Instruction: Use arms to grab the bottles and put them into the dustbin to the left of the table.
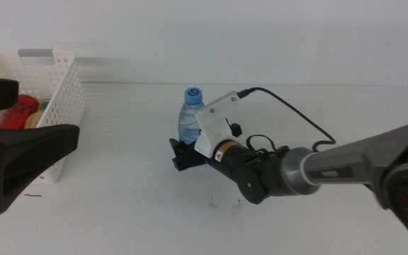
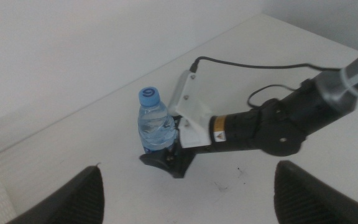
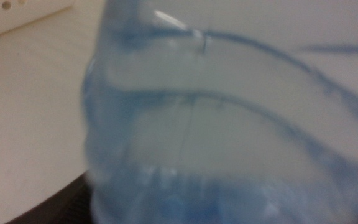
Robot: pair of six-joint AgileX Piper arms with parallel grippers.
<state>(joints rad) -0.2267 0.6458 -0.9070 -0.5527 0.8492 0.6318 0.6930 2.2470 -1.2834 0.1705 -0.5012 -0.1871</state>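
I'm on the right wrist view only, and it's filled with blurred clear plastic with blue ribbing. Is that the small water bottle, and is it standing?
Observer: Yes. The small clear blue-capped water bottle stands upright on the plain white table, with the right gripper at its base.
Operator: Where's the left arm?
Observer: The left gripper hangs open beside the white perforated plastic basket, facing the bottle.
Operator: Anything in the basket?
Observer: A red item and a yellow item lie inside it.
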